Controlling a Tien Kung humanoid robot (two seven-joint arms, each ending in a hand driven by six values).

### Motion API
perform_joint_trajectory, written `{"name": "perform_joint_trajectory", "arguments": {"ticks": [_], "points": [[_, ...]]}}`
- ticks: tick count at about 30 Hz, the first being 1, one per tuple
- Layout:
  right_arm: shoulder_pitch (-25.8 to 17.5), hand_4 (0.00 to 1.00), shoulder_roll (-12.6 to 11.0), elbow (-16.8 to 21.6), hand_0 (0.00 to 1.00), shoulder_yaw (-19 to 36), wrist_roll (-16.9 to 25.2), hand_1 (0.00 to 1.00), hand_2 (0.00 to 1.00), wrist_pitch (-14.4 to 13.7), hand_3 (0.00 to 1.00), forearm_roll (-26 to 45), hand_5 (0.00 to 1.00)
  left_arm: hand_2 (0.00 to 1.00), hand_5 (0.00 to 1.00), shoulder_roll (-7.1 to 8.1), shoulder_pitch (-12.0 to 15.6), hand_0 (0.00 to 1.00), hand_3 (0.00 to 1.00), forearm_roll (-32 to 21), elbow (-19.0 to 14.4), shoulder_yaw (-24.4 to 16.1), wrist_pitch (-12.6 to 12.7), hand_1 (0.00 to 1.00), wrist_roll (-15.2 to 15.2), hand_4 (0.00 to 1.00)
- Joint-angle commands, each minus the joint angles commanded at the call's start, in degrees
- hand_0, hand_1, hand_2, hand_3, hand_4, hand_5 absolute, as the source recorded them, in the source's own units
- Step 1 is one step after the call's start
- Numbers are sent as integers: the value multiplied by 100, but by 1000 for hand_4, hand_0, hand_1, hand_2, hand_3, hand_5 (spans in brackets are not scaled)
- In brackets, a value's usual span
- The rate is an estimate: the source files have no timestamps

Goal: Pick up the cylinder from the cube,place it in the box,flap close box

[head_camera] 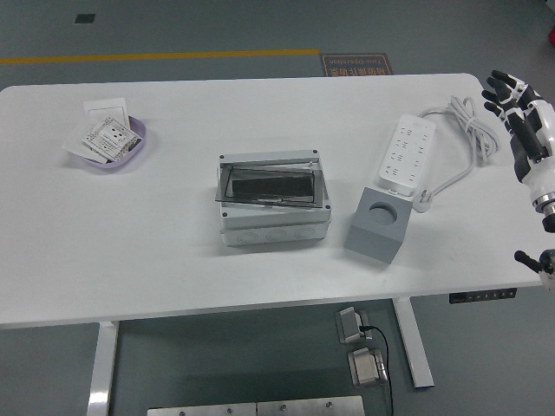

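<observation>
**A:** What's on the bench, starting farthest left of the fingers?

**B:** One purple bowl of white socket plates, piled so I can't count them. It is the thing farthest from the fingers. Closer in is one grey junction box with one smoked flap. Then one grey cube, and nearest the fingers one white power strip with its one cable.

**A:** And the cylinder?

**B:** I see one round recess in the cube's top, left of and below the fingers. I can't tell if the grey disc in it is the cylinder's end or an empty socket.

**A:** Hands?

**B:** Only the right hand is in view, at the bench's right edge. Its fingers are spread and hold nothing, well apart from the cube.

**A:** So the reach comes first. How should it go?

**B:** I'd travel left and down, passing over the cable and not through it. Come down on the recess from straight above and pinch the cylinder by its sides. Lift it vertically, so it doesn't jam or drag the cube.
</observation>
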Motion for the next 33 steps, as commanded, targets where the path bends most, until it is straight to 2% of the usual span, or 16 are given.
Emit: {"name": "perform_joint_trajectory", "arguments": {"ticks": [1, 2, 7, 8, 13, 14, 19, 20, 25, 26, 31, 32, 33], "points": [[-1, 998, -1, 0, 887, -1, 2, 844, 886, -4, 952, 6, 936, 604, 262, 0, 1, 609, 588, 4, 0, -3, 0, 667, 0, 626], [-2, 998, -2, -1, 895, -1, 3, 825, 898, -8, 998, 10, 998, 604, 260, -1, 1, 609, 589, 8, 0, -7, 0, 667, 0, 626], [-5, 998, -9, 3, 895, 1, 14, 825, 898, -29, 998, 34, 998, 604, 260, -4, 5, 609, 589, 30, 0, -26, -1, 667, 0, 626], [-5, 998, -10, 5, 887, 1, 16, 815, 952, -32, 998, 36, 998, 605, 262, -5, 5, 608, 589, 34, 0, -30, -1, 667, 0, 627], [-3, 998, -17, 8, 887, 6, 38, 815, 952, -47, 998, 57, 998, 605, 262, -11, 2, 608, 589, 44, 0, -36, -1, 667, -2, 627], [-4, 998, -19, 8, 835, 7, 46, 812, 986, -52, 998, 70, 998, 606, 264, -13, 1, 609, 591, 50, 0, -41, -1, 667, -2, 630], [-3, 998, -24, 4, 835, 25, 86, 812, 986, -103, 998, 150, 998, 606, 264, -14, -1, 609, 591, 69, 0, -55, -1, 667, -4, 630], [-3, 998, -25, 2, 696, 29, 92, 802, 987, -119, 998, 169, 998, 606, 264, -13, -1, 609, 591, 76, 0, -61, 0, 667, -5, 631], [-4, 998, -25, -3, 696, 41, 118, 802, 987, -205, 998, 264, 998, 606, 264, -9, 2, 609, 591, 104, 0, -86, 1, 667, -7, 631], [-5, 998, -25, -2, 359, 42, 123, 732, 983, -218, 998, 276, 998, 607, 268, -9, 2, 609, 592, 108, 0, -88, 1, 667, -9, 634], [-5, 998, -24, 6, 359, 45, 132, 732, 983, -252, 998, 298, 998, 607, 268, -10, 2, 609, 592, 128, 0, -100, 2, 667, -15, 634], [-4, 998, -24, 8, 220, 45, 132, 661, 979, -256, 998, 299, 998, 606, 272, -11, 1, 609, 590, 136, 0, -107, 2, 667, -15, 635], [-3, 998, -24, 10, 220, 46, 132, 661, 979, -259, 998, 299, 998, 606, 272, -11, 1, 609, 590, 142, 0, -112, 2, 667, -16, 635]]}}
